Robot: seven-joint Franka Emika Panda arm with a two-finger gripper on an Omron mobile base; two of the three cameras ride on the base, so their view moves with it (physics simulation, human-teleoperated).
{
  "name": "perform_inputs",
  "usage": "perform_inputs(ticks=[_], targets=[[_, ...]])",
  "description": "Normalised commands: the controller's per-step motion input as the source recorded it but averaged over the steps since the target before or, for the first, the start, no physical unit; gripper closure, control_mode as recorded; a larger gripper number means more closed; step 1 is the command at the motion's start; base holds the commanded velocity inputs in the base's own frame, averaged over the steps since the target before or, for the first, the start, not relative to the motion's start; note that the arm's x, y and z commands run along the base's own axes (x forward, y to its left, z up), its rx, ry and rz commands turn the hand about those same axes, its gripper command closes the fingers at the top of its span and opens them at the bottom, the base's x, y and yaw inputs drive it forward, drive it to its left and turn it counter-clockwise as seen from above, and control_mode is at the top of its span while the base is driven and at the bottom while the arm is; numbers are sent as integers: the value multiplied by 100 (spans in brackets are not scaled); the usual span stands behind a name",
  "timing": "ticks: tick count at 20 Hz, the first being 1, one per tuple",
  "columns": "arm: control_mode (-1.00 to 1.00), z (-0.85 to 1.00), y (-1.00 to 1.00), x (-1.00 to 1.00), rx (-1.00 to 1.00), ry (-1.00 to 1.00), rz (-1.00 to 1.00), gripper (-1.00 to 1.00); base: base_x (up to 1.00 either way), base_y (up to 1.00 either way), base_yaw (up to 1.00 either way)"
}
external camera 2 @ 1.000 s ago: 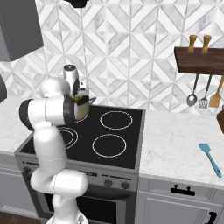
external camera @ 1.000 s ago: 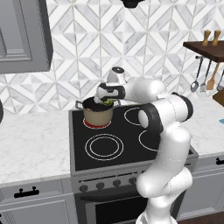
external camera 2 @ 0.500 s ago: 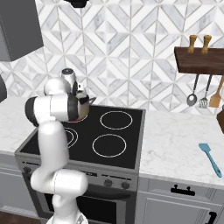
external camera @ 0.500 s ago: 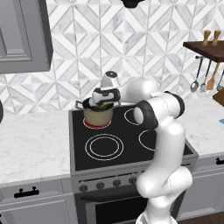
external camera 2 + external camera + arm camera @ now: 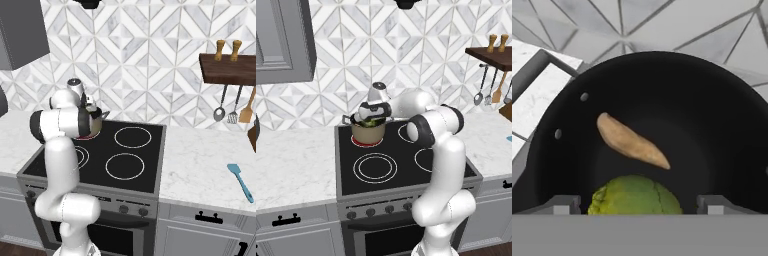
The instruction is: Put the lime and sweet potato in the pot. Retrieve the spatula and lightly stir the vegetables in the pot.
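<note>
Dark finger tips of the gripper (image 5: 640, 205) stand wide apart at the bottom of the hand view, with the lime (image 5: 635, 195) between them. Whether the tips touch the fruit I cannot tell; the spread of the jaws suggests a release rather than a grip, so I judge the lime to be let go or about to be. Below it, the sweet potato (image 5: 632, 141) lies on the dark floor of the pot (image 5: 557, 165), a tan, tapered piece, apart from the lime.

From the left base view the gripper (image 5: 372, 118) hangs just over the pot (image 5: 367, 133), which sits on the red-glowing rear left burner of the stove (image 5: 401, 167).

So the first half looks nearly done: sweet potato in, lime in or over the pot. What is left is the stirring. The spatula (image 5: 240, 182), blue, lies on the counter (image 5: 200, 165) well to the right of the stove, untouched and far from the arm.
</note>
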Motion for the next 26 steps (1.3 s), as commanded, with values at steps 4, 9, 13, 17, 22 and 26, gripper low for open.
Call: perform_inputs(ticks=[4,9,13,17,22,26], targets=[[-100,35,-1,-28,0,-11,0,-100,0,0,0],[-100,79,-9,-85,0,-15,0,-100,0,0,0],[-100,53,-26,-100,0,-4,-2,-100,0,0,0],[-100,48,-32,-100,0,0,-7,-100,0,0,0],[-100,58,-31,-100,1,0,-12,-100,0,0,0],[-100,40,-37,-99,3,0,-13,-100,0,0,0]])
